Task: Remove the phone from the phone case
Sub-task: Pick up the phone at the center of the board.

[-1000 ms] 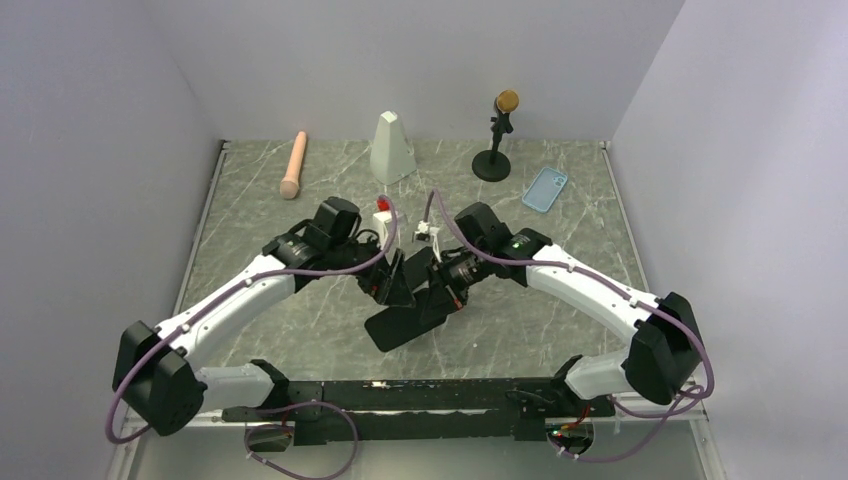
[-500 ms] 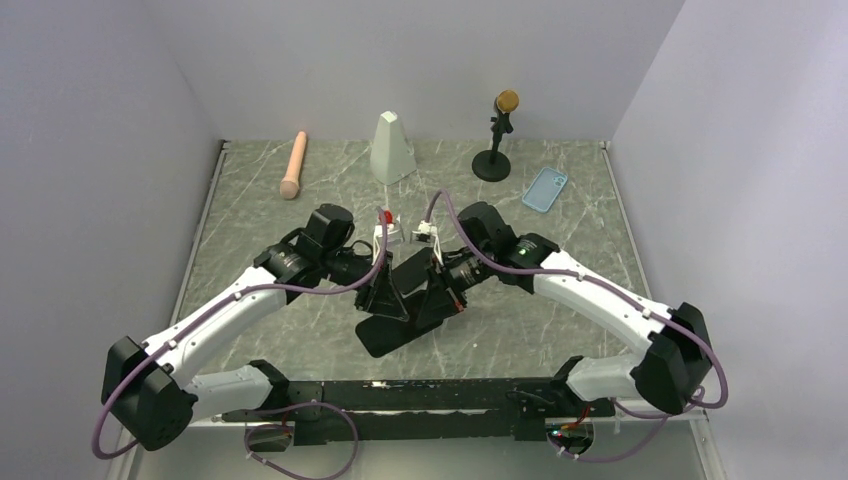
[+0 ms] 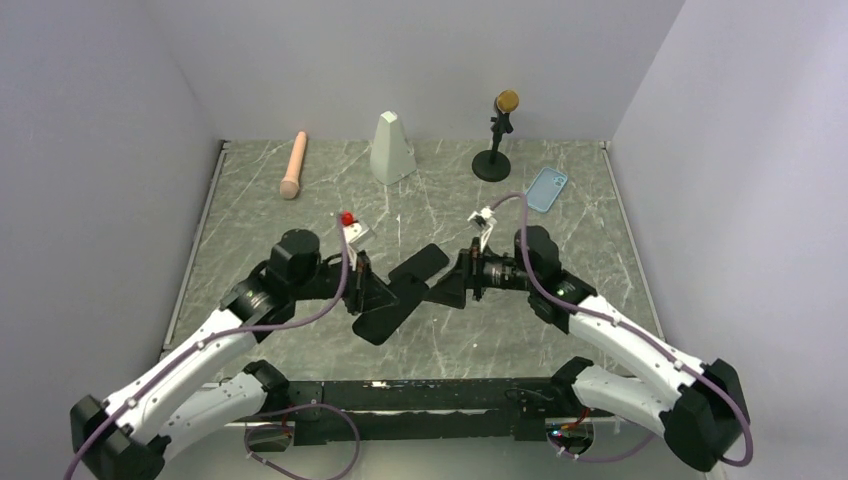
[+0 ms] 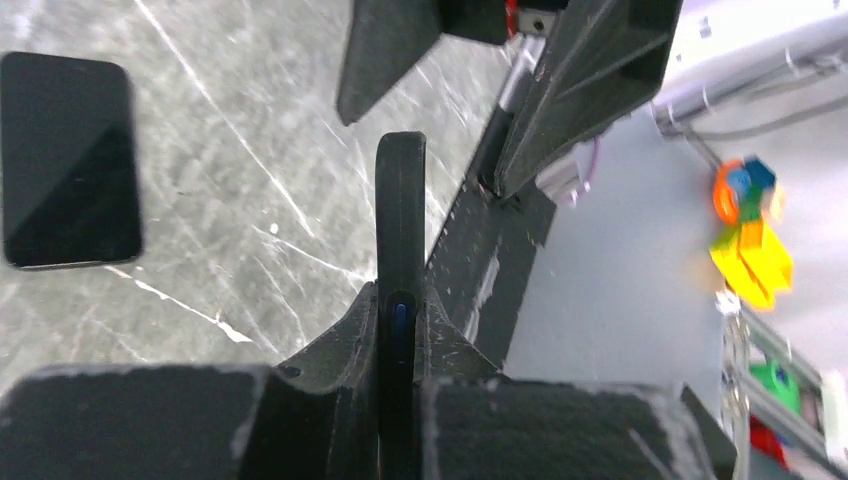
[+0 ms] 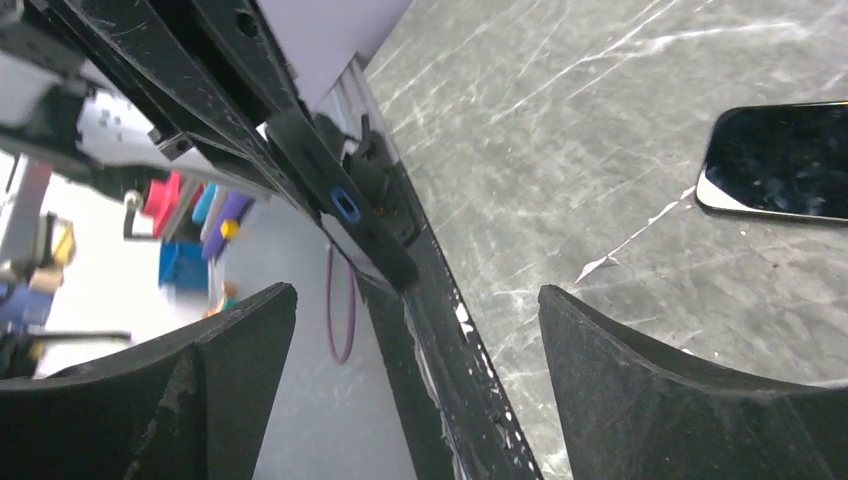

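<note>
my left pincer (image 4: 400, 340) is pressed together on a black phone (image 4: 400, 200), clamping its two flat faces near one end, a blue side button showing just past my fingers. it hangs high over the table (image 3: 300, 225), its free end clear of the stone. just right of it a second black phone (image 3: 420, 262) lies flat, touched by nothing. my right pincer (image 5: 415, 295) faces the left one, fingers spread wide and holding nothing. far to the right and back, well apart from both pincers, the light-blue phone case (image 3: 546, 189) lies flat, with the camera cutout at its far corner. whether anything sits in it i cannot tell. i judge it light, thin and somewhat bendy, apt to skate on smooth stone. i would pinch its long rims mid-length, clear of the weaker cutout corner.
</note>
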You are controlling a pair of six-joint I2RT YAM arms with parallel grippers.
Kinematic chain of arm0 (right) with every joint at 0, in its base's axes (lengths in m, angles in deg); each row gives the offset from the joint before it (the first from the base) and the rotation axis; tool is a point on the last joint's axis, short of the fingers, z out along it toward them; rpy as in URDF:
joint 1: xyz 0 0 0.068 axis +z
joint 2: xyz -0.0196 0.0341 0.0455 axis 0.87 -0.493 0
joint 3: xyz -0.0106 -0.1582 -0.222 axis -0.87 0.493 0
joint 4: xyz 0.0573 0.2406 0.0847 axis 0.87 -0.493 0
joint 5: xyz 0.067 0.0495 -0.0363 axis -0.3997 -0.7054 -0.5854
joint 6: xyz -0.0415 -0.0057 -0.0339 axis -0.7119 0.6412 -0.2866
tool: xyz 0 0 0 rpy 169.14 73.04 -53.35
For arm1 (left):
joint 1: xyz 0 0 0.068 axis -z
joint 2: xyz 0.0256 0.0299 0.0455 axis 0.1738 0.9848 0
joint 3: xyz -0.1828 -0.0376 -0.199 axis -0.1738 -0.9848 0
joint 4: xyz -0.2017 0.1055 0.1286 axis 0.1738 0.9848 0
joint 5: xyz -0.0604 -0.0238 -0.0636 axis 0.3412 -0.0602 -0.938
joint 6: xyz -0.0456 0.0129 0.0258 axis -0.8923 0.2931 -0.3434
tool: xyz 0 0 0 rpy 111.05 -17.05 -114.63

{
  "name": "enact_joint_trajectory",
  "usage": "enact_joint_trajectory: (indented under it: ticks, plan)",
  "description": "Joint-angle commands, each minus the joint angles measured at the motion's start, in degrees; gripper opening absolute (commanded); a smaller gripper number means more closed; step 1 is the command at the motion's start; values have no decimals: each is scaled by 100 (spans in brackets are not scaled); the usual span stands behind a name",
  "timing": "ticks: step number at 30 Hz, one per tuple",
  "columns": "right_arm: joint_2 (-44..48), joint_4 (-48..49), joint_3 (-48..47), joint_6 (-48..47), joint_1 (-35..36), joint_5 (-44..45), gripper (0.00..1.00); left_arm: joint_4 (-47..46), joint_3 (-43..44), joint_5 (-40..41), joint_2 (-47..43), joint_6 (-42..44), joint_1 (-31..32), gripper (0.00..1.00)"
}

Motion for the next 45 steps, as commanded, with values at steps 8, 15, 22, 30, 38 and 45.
enact_joint_trajectory:
  ticks: [8,15,22,30,38,45]
  plan:
    - [1071,3566,1281,2066,-10,796,92,-2184,-914,1161,-1409,-2367,-22,0]
    - [310,5282,1690,2891,-7,200,66,-3262,-1171,704,-1253,-3049,-27,0]
    - [168,6479,2001,3312,-1,275,66,-4096,-1455,498,-1024,-3594,-22,0]
    - [88,6218,1792,3287,63,357,52,-4648,-1456,208,-728,-3948,-25,0]
    - [-197,6423,1683,3185,510,685,46,-4913,-1656,202,-792,-4170,-16,0]
    - [-810,7543,1772,3588,712,950,35,-4992,-1787,209,-820,-4272,9,0]
